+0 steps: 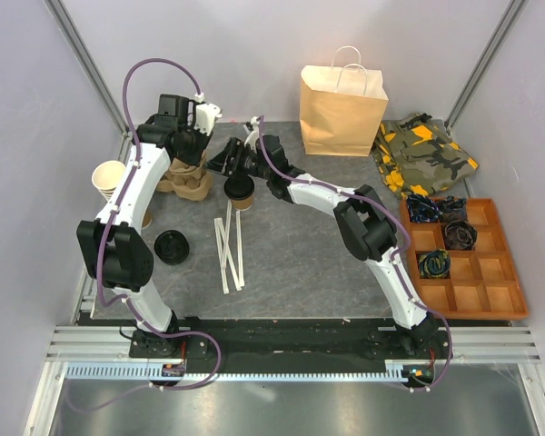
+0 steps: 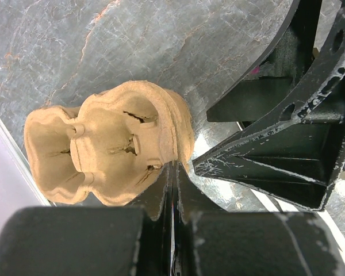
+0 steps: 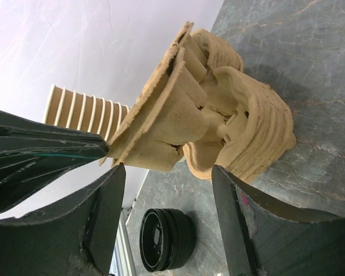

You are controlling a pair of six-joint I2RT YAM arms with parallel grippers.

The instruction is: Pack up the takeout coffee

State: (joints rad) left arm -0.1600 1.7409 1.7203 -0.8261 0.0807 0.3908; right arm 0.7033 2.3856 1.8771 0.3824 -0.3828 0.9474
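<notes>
The takeout coffee [image 1: 240, 191], a small kraft cup with a black lid, stands upright mid-table, just right of a stack of pulp cup carriers [image 1: 187, 178]. It is out of both wrist views. My left gripper [image 1: 193, 150] is shut [image 2: 175, 167] on the rim of the top cup carrier [image 2: 109, 146], which is tilted up off the stack [image 3: 167, 109]. My right gripper [image 1: 221, 160] is open and empty [image 3: 168, 172], beside the carrier stack [image 3: 253, 132] and just behind the coffee. The brown paper bag [image 1: 342, 111] stands upright at the back.
A stack of brown cups [image 1: 110, 180] stands upright at the left edge. Loose black lids [image 1: 172, 246] sit front left. White strips [image 1: 229, 247] lie mid-table. A camouflage cloth [image 1: 424, 156] and an orange compartment tray [image 1: 490, 300] are on the right.
</notes>
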